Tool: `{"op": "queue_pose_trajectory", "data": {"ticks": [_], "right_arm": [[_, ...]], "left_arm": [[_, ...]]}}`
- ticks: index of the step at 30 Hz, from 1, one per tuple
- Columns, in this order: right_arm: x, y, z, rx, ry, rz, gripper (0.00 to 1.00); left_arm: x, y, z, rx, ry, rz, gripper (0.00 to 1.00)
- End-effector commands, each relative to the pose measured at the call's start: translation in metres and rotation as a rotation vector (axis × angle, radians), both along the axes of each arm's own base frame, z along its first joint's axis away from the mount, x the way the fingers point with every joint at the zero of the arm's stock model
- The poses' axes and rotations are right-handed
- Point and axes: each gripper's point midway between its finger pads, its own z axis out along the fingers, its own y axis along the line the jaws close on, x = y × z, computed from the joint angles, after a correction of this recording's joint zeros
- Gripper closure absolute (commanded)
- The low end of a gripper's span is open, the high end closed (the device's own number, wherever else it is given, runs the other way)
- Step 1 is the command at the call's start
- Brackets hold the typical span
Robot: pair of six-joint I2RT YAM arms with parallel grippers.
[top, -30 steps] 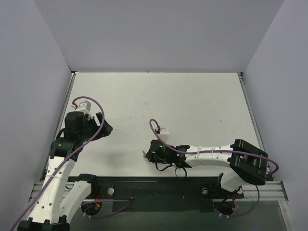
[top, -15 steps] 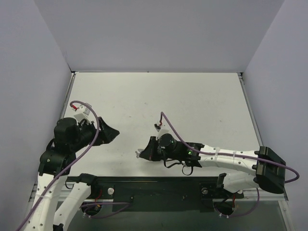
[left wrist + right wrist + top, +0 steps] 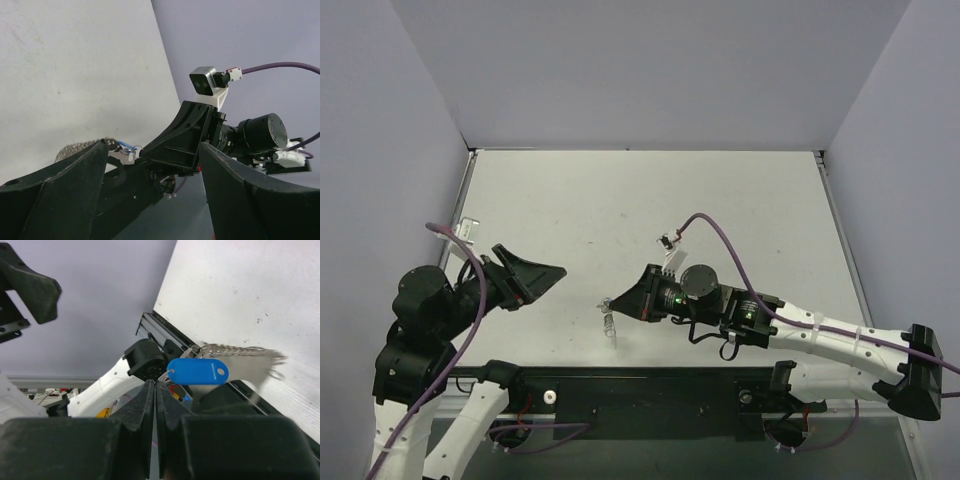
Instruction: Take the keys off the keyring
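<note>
Two white and black robot arms reach over a plain white table (image 3: pixel 720 200) enclosed by pale grey walls.

The right gripper (image 3: pixel 618 304) points left from the centre of the table, close to its near edge. Its jaws are pressed together, with only a hairline gap between them in the right wrist view. They pinch a small bunch of metal near one end of a blue tag (image 3: pixel 197 371), which is a bright oval of plastic. Exactly which part sits between the pads cannot be told.

A short silver link chain (image 3: pixel 235 349) trails to the right behind the blue tag, and the metal beside it is blurred. The plain silver key cannot be picked out.

From above, the pale grey-white keyring (image 3: pixel 609 322) shows as a small pale shape hanging just below the right gripper's tips. It hangs well clear of the table.

The left gripper (image 3: pixel 542 283) hovers to the left of the bunch, near it but apart. Its two black jaws are spread wide and face the bunch. In the left wrist view, the blue tag (image 3: pixel 126 145) and the chain (image 3: pixel 75 149) appear between them.
</note>
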Motion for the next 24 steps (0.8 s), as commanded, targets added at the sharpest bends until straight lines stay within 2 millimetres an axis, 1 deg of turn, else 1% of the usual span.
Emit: {"op": "queue_pose_trajectory", "data": {"ticks": [1, 2, 4, 5, 7, 8, 9, 10, 11, 12, 16, 17, 19, 22, 23, 24], "right_arm": [[0.004, -0.004, 0.065, 0.165, -0.049, -0.033, 1.0], [0.005, -0.005, 0.071, 0.186, -0.053, -0.038, 1.0], [0.004, -0.006, 0.081, 0.222, -0.057, -0.037, 1.0], [0.004, -0.006, 0.083, 0.236, -0.049, -0.039, 1.0], [0.003, -0.006, 0.097, 0.294, -0.054, -0.03, 1.0], [0.002, -0.006, 0.098, 0.305, -0.05, -0.026, 1.0], [0.002, -0.006, 0.104, 0.326, -0.05, -0.028, 1.0], [0.002, -0.007, 0.107, 0.343, -0.044, -0.029, 1.0], [0.002, -0.007, 0.113, 0.369, -0.045, -0.031, 1.0], [0.003, -0.008, 0.117, 0.386, -0.045, -0.035, 1.0], [0.006, -0.011, 0.131, 0.428, -0.056, -0.048, 1.0], [0.006, -0.011, 0.134, 0.433, -0.056, -0.046, 1.0], [0.006, -0.012, 0.141, 0.448, -0.064, -0.049, 1.0], [0.008, -0.013, 0.143, 0.426, -0.085, -0.055, 1.0], [0.012, -0.017, 0.136, 0.368, -0.081, -0.09, 1.0], [0.015, -0.021, 0.111, 0.254, -0.066, -0.11, 1.0]], "left_arm": [[-0.015, -0.009, 0.034, -0.174, 0.001, -0.033, 0.17], [-0.021, -0.01, 0.039, -0.202, -0.004, -0.048, 0.17], [-0.025, -0.013, 0.047, -0.229, -0.035, -0.075, 0.17], [-0.027, -0.014, 0.046, -0.23, -0.039, -0.088, 0.17], [-0.03, -0.016, 0.044, -0.223, -0.043, -0.112, 0.17], [-0.032, -0.019, 0.044, -0.226, -0.045, -0.132, 0.17], [-0.033, -0.02, 0.043, -0.231, -0.046, -0.143, 0.18], [-0.036, -0.022, 0.048, -0.251, -0.056, -0.168, 0.18], [-0.039, -0.025, 0.048, -0.262, -0.061, -0.192, 0.18], [-0.041, -0.026, 0.055, -0.283, -0.081, -0.204, 0.18], [-0.046, -0.028, 0.06, -0.274, -0.119, -0.243, 0.18], [-0.05, -0.03, 0.059, -0.265, -0.129, -0.268, 0.18], [-0.05, -0.029, 0.055, -0.224, -0.164, -0.278, 0.18], [-0.046, -0.025, 0.041, -0.161, -0.144, -0.247, 0.18], [-0.041, -0.023, 0.037, -0.124, -0.159, -0.229, 0.18], [-0.036, -0.018, 0.03, -0.093, -0.131, -0.18, 0.17]]}}
